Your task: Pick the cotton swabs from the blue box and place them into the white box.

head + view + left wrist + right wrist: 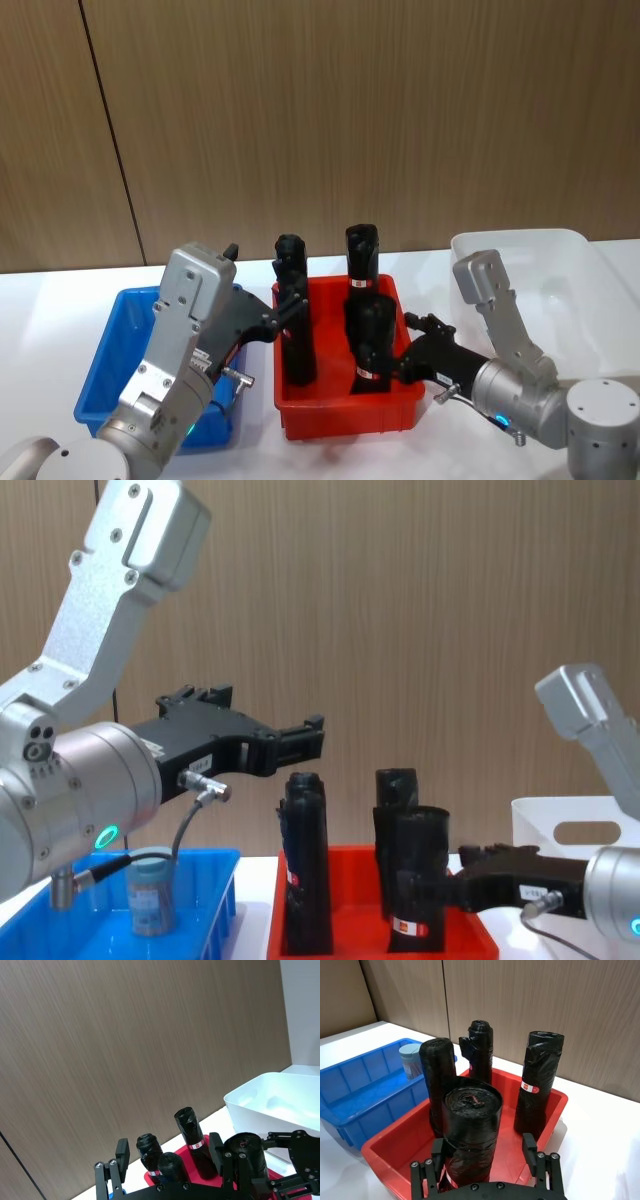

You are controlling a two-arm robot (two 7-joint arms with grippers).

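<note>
Black rolls (470,1135) crowd our right gripper (487,1160), jaws wide; our left gripper (300,738), seemingly open, points sideways, not down at the cotton swabs (148,892) in the blue box (105,360).

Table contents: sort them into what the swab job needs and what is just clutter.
Needed:
- cotton swabs, one jar standing in the blue box
- white box

Clutter:
- red bin between the two boxes
- black rolls standing in it
</note>
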